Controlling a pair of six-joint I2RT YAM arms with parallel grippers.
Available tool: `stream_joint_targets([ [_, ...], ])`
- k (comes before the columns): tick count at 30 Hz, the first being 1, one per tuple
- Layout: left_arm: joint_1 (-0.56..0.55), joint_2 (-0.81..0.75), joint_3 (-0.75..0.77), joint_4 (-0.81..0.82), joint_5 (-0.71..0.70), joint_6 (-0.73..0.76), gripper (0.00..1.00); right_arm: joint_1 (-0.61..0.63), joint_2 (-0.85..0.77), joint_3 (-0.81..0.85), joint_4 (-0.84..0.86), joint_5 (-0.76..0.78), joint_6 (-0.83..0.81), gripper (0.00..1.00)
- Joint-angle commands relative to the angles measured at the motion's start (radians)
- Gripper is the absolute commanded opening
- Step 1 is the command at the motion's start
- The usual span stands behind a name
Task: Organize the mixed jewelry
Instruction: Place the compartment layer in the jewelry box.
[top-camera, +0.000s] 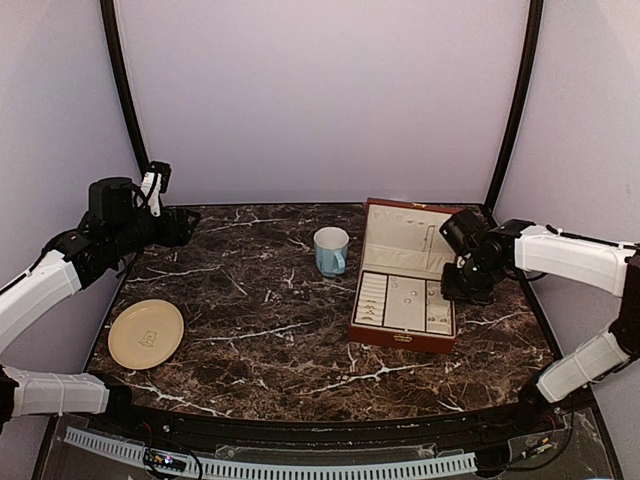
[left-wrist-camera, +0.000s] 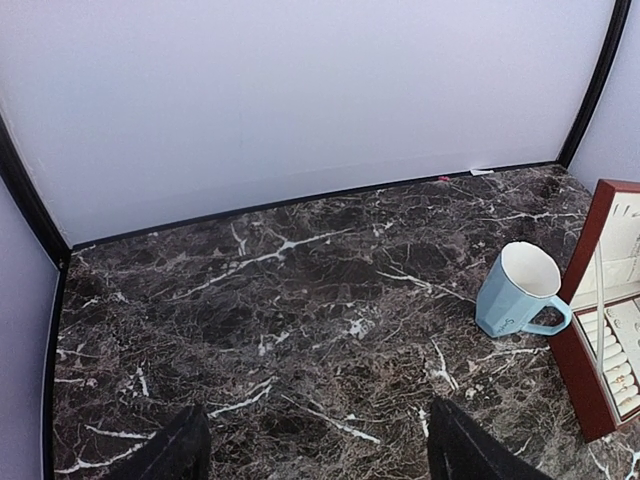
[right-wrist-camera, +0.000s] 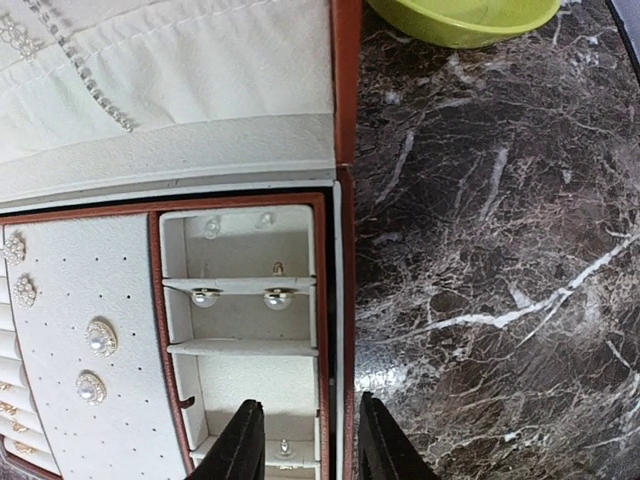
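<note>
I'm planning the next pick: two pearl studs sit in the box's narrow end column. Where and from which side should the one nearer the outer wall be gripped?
Grip the pearl by its round head, coming straight down from above. It rests against a divider in a walled cell of the box, so probably only the top is open. The right end effector hangs open nearby.

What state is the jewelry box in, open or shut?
Open. The jewelry box has its lid standing raised behind the base, cream lining facing forward, and pearl studs lie exposed in its compartments.
</note>
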Motion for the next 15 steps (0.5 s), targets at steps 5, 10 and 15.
stream_joint_targets([
  [5,0.007,-0.020,-0.017,0.029,0.013,0.002,0.76,-0.004,-0.061,-0.002,-0.035,0.044,0.015,0.43],
  [10,0.007,-0.031,-0.022,0.031,0.004,0.003,0.77,-0.004,-0.082,-0.008,-0.006,0.057,0.020,0.51],
  [15,0.007,-0.042,-0.028,0.042,0.006,-0.006,0.77,-0.009,-0.210,0.017,0.048,0.059,-0.016,0.65],
])
